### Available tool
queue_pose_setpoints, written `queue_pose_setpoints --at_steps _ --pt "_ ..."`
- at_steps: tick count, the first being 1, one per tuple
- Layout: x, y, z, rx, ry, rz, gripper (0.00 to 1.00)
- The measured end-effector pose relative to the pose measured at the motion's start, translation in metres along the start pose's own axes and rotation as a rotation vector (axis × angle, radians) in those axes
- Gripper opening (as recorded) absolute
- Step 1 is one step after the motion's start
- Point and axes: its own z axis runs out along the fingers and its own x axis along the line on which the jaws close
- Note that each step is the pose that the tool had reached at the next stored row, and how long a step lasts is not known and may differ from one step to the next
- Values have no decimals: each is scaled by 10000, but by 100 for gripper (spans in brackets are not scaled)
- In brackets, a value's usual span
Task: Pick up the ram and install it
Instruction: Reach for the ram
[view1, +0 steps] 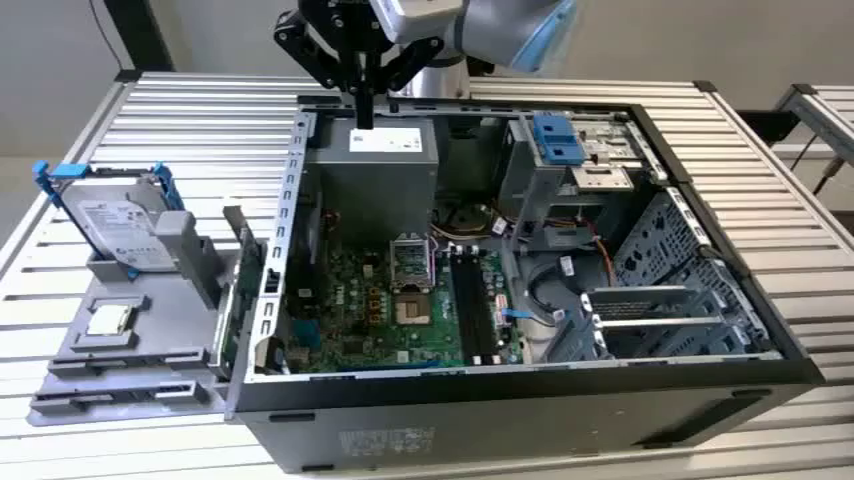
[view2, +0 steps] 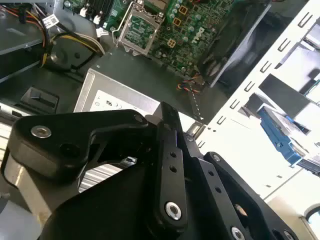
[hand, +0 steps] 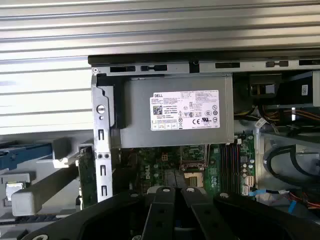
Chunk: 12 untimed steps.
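Note:
The ram (view1: 244, 255) is a thin dark stick standing on edge in the low holders at the near end of the grey fixture (view1: 147, 350), on the exterior view's left. It also appears in the first wrist view (hand: 87, 175). My gripper (view1: 363, 116) hangs over the far end of the open computer case, above the grey power supply (view1: 380, 150), well away from the ram. Its black fingers (view2: 169, 145) are shut together with nothing between them. The black memory slots (view1: 467, 300) lie on the green motherboard (view1: 360, 310) inside the case.
A silver hard drive (view1: 120, 225) in a blue frame and a small square chip (view1: 110, 318) sit on the grey fixture. The case holds cables (view1: 561, 280), a drive cage with a blue latch (view1: 558, 140) and metal walls. All rests on a slatted metal table (view1: 200, 110).

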Motion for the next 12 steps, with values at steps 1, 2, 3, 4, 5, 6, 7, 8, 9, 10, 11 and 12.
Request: queue_pose_setpoints --at_steps 1,2,3,4,5,6,7,8,9,10,11,12 --pt "0 0 0 -1 0 0 0" --pt "0 0 0 0 0 0 0" --pt "0 0 0 0 -1 0 0" --pt "0 0 0 0 -1 0 0" --pt "0 0 0 0 0 0 0" --pt "0 0 0 0 -1 0 0" --pt "1 0 0 0 -1 0 0" --pt "1 0 0 0 -1 0 0" --pt "1 0 0 0 -1 -1 0" --pt "2 0 0 0 0 0 0" --pt "4 0 0 0 0 0 0" --pt "6 0 0 0 -1 1 0"
